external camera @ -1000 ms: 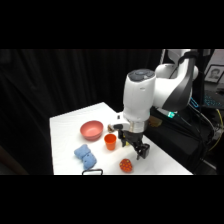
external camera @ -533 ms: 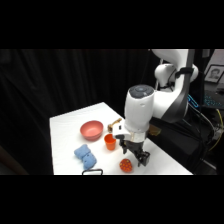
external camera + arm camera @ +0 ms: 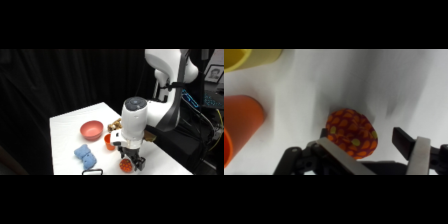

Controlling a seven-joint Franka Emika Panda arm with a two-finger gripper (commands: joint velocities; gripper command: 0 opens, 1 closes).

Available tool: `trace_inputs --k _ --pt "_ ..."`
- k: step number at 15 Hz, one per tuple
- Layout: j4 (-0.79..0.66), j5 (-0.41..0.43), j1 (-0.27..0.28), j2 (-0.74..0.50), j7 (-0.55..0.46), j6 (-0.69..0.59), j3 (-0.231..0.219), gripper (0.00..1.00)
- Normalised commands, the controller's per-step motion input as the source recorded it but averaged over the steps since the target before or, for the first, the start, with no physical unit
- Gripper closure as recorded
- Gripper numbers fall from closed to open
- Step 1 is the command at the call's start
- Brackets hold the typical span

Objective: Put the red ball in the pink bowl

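Note:
The red ball (image 3: 351,132) is orange-red with pale spots and rests on the white table. In the wrist view it lies between my two fingers, close to the left finger (image 3: 335,151) and with a gap to the right finger (image 3: 413,147). My gripper (image 3: 363,141) is open around it. From the side, the gripper (image 3: 131,162) is down at the table near the front edge, with the red ball (image 3: 125,165) just showing beneath it. The pink bowl (image 3: 91,130) sits farther back on the left, with nothing showing in it.
An orange cup (image 3: 108,142) stands between the bowl and the gripper, and the orange cup (image 3: 239,124) lies left of the ball in the wrist view. A blue object (image 3: 85,154) lies front left, a black handle (image 3: 92,172) at the front edge. A yellow dish (image 3: 246,58) shows top left.
The gripper has come down over the red ball, and the arm's upper links have swung down and slightly to the left. The ball and bowl have not moved.

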Motion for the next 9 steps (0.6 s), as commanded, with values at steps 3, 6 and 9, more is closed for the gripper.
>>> trace_inputs --k 3,6,9 --pt "0.13 -0.028 0.071 0.14 -0.10 0.13 -0.108 0.00" --pt "0.11 -0.018 0.066 0.11 -0.09 0.12 -0.096 0.35" --pt "0.09 -0.008 0.063 0.08 -0.09 0.12 -0.075 0.60"
